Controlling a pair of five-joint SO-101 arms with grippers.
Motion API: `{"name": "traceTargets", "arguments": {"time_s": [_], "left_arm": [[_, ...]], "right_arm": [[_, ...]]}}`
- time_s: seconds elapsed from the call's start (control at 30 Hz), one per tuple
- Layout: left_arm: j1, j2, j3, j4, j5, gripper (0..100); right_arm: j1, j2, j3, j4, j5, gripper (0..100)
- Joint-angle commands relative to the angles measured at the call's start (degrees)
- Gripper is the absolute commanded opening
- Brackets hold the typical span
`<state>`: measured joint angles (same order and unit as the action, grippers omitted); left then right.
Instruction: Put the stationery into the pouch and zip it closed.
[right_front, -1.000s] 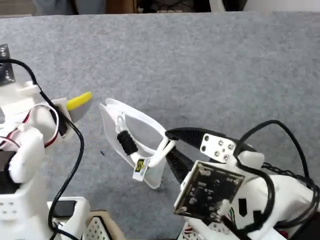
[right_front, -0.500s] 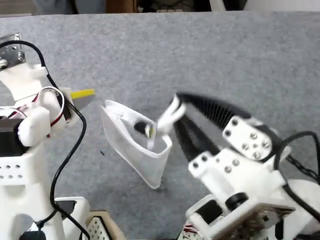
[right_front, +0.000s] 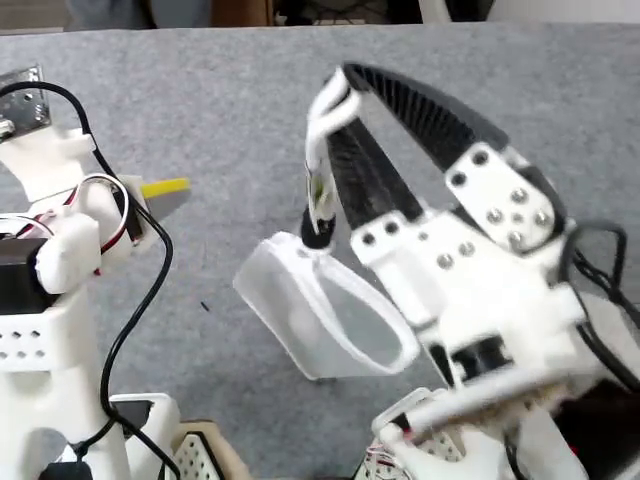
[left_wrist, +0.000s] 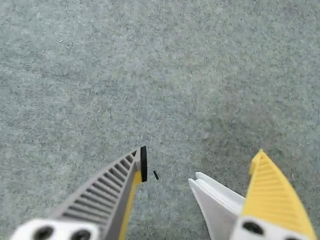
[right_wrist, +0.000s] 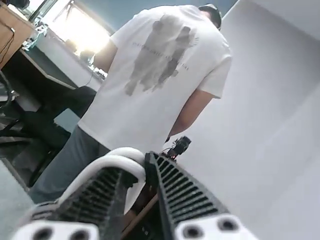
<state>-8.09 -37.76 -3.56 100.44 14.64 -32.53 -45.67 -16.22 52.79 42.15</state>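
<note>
While right fingers (right_front: 412, 102) grip the pouch (right_front: 298, 310), grey mat (right_front: 220, 90) lies beneath.

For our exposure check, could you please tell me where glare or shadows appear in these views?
Right wrist view: a bright window glares beyond the black ribbed right gripper. High view: even light, faint shadow under the translucent white pouch on the grey felt table. Left wrist view: a shadow darkens the felt by the yellow-and-grey left gripper.

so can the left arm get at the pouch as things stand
Likely yes: the left pincer is open over bare carpet, nothing lies between it and the pouch, and the right pincer holds the white strap up above the pouch's rim, off that path.
</note>
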Motion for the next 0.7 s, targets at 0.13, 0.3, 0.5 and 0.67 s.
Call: {"name": "traceTargets", "arguments": {"time_s": [0.13, 0.3, 0.5, 0.67], "left_arm": [[0.13, -0.26, -1.71, 0.0, 0.53, 34], [0.13, -0.26, -1.71, 0.0, 0.44, 34], [0.13, -0.26, -1.71, 0.0, 0.53, 34], [0.13, -0.26, -1.71, 0.0, 0.53, 34]], "right_arm": [[3.16, 9.01, -13.14, -4.04, 0.53, 1.2], [6.86, 17.27, -22.37, -2.46, 0.18, 1.2], [6.59, 22.55, -26.77, 2.46, 0.09, 1.2], [1.32, 22.64, -26.95, 9.23, 0.09, 1.2]]}}
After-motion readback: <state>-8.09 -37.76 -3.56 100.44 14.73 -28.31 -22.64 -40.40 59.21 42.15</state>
